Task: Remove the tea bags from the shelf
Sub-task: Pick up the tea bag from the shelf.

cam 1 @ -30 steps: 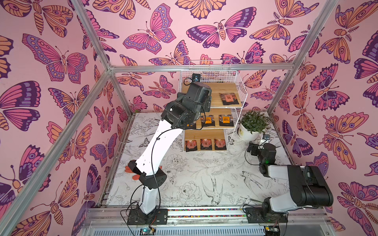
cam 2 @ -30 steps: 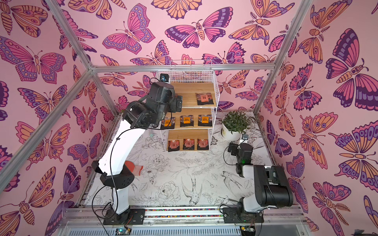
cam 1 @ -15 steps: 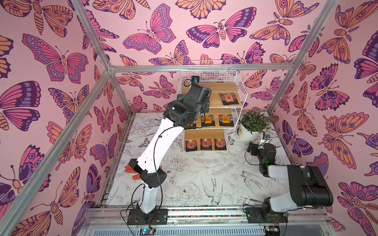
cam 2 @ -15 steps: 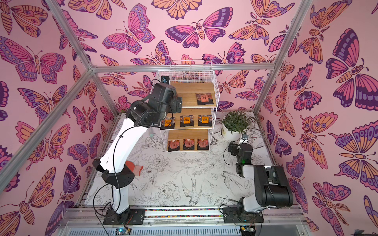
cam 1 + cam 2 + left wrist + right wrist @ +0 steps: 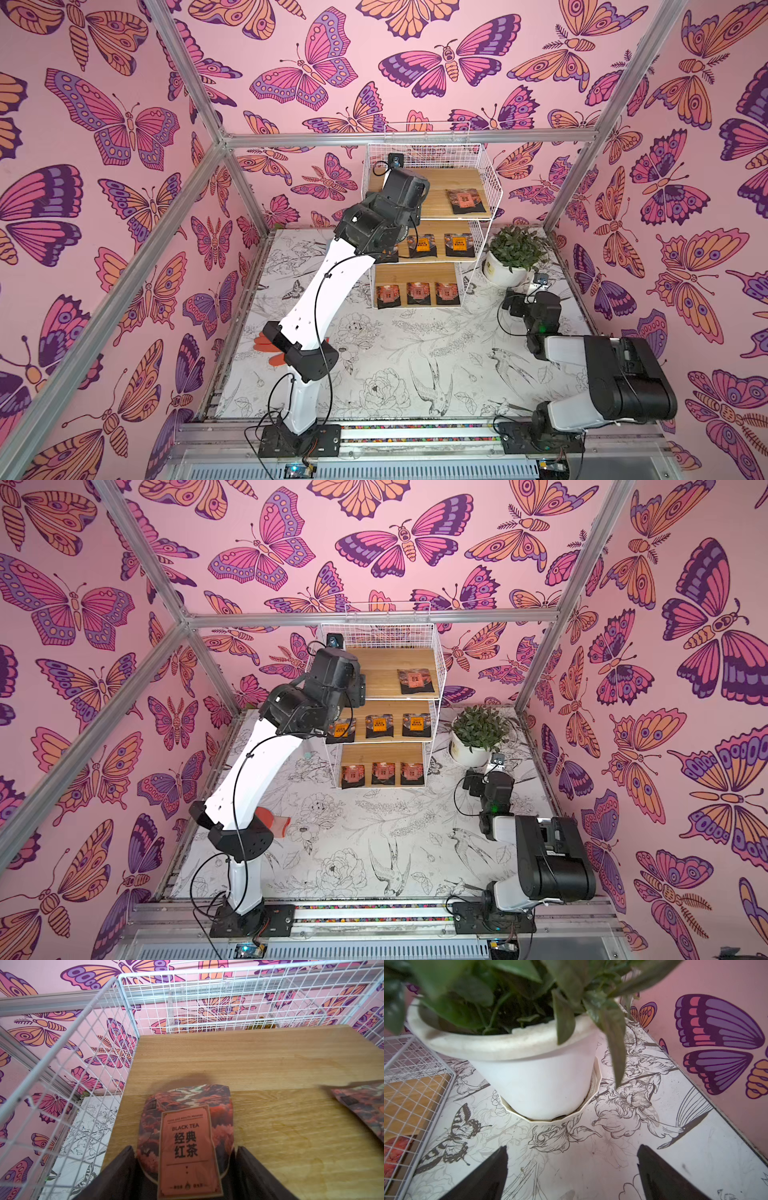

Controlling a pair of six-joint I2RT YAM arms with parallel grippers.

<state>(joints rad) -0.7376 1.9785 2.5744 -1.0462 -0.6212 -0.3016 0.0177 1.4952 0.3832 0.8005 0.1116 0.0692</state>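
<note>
The shelf (image 5: 432, 178) is a white wire rack with three wooden boards, standing at the back of the table. On its top board, in the left wrist view, my left gripper (image 5: 184, 1147) is closing on a tea bag (image 5: 187, 1126) marked BLACK TEA. Both fingers press the bag's sides and it bows upward. A second tea bag (image 5: 363, 1105) lies apart on the same board. In both top views the arm's wrist hides that bag. More tea bags lie on the middle board (image 5: 380, 726) and the bottom board (image 5: 383, 773). My right gripper (image 5: 572, 1148) hangs open low over the table.
A potted plant (image 5: 513, 257) in a white pot (image 5: 529, 1076) stands right of the shelf, directly before the right gripper. An orange glove (image 5: 278, 825) lies on the table behind the left arm's elbow. Wire mesh walls (image 5: 72, 1059) fence the top board's sides and back.
The left arm has hardly moved. Its jaws have narrowed from wide open onto the tea bag. The right arm has not moved.
</note>
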